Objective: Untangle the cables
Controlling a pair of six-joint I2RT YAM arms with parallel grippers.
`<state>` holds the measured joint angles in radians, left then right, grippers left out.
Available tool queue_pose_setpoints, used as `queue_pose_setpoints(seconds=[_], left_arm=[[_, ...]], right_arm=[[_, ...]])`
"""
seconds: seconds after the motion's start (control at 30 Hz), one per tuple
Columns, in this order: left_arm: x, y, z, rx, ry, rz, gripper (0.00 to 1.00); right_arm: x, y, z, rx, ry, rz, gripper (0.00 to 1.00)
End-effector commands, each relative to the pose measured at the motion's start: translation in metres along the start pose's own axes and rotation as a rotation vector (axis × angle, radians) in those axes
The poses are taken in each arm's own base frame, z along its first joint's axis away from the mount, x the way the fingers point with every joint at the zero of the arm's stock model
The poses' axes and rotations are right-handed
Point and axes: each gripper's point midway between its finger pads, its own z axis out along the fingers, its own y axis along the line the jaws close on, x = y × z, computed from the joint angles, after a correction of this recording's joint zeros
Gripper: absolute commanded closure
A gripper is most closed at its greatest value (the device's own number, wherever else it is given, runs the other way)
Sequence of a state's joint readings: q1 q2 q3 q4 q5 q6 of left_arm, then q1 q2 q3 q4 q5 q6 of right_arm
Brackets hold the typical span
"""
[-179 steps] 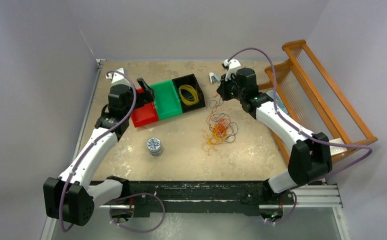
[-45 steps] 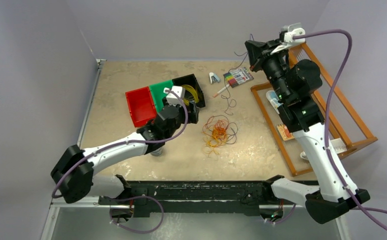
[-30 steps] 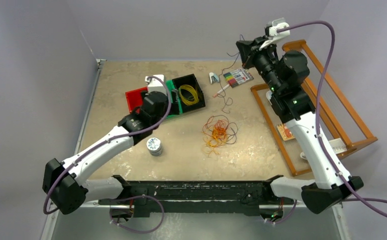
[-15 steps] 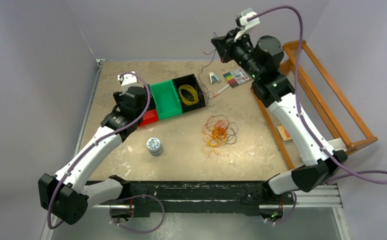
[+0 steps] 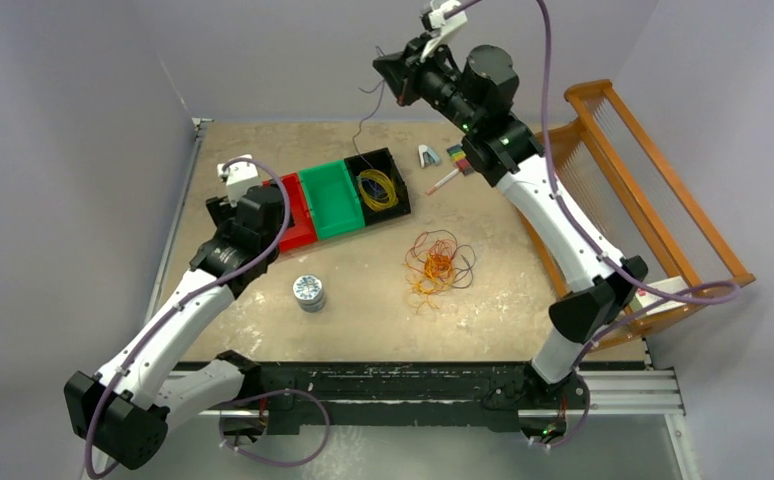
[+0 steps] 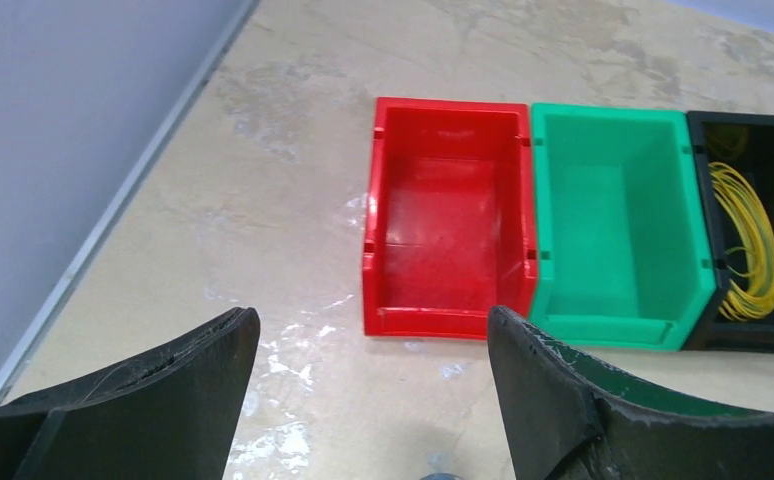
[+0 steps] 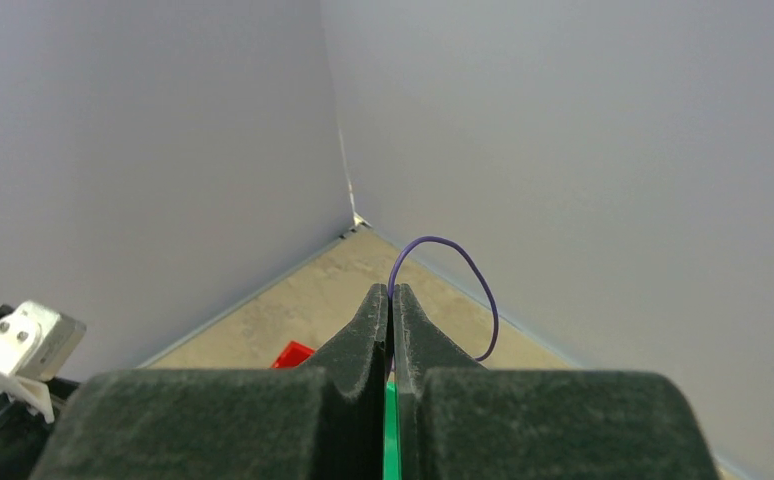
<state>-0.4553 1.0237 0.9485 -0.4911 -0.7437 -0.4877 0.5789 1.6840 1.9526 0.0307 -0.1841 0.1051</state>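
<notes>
A tangle of orange-red, yellow and dark cables [image 5: 436,262] lies on the table right of centre. A yellow cable [image 5: 380,188] is coiled in the black bin [image 5: 373,157] and also shows in the left wrist view [image 6: 748,240]. My right gripper [image 5: 388,78] is high above the far edge, shut on a thin dark purple cable [image 5: 366,125] that hangs down toward the black bin. In the right wrist view, the cable [image 7: 483,300] loops out from the closed gripper [image 7: 391,292]. My left gripper [image 5: 261,215] is open and empty [image 6: 373,315], above the table just in front of the red bin [image 6: 448,240].
The red bin [image 5: 298,218], green bin [image 5: 331,198] and black bin stand in a row at the back left. A round can [image 5: 309,292] stands in front of them. A white clip [image 5: 428,155], a marker [image 5: 441,180] and a wooden rack [image 5: 653,190] are at the right.
My right gripper has swung left and higher with the dark cable, from above the marker pack to above the black bin. My left arm has drawn back left, away from the bins.
</notes>
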Motion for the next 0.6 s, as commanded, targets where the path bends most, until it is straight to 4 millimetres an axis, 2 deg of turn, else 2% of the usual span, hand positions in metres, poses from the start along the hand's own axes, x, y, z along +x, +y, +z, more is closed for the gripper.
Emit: queue_pose_setpoints(seconds=[0.0,0.27,0.57], left_arm=[[-0.012,0.029,-0.007,-0.116,-0.075,-0.044,0.16],[-0.015,0.041,-0.012,-0.157,-0.099,-0.061,0.16],[-0.014,0.038,-0.009,-0.153,-0.089,-0.059,0.17]], right_arm=[[-0.038,0.026,0.012,-0.080,-0.106,0.004,1.00],[-0.015,0.041,0.053,-0.147,-0.089,0.051,1.00],[0.028,0.033,0.083,-0.136,-0.041,0.078,1.00]])
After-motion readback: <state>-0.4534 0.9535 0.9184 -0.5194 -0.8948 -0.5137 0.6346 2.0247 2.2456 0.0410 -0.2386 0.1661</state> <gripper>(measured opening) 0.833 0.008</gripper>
